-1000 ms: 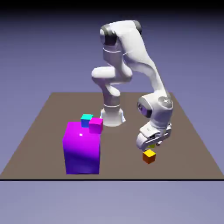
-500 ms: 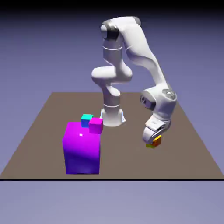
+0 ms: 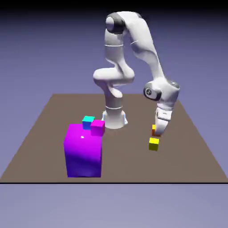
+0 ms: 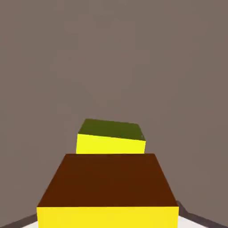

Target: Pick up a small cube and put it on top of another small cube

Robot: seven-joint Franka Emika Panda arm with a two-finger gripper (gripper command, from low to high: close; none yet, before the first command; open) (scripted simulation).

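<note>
Brown table [image 3: 44, 133] under blue-violet backdrop: closed jaws grip orange cube [image 3: 153, 130] above yellow cube [image 3: 153, 144].

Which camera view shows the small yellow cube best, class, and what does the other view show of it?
The exterior view: the yellow cube sits whole on the table, just below the hand holding the orange cube. The hand view shows only its top and one side, its lower part hidden behind the held cube.

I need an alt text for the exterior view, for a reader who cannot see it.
White robot arm holds a small orange cube in its shut gripper just above a small yellow cube on a brown table. At the exterior view's left stands a large purple block.
</note>
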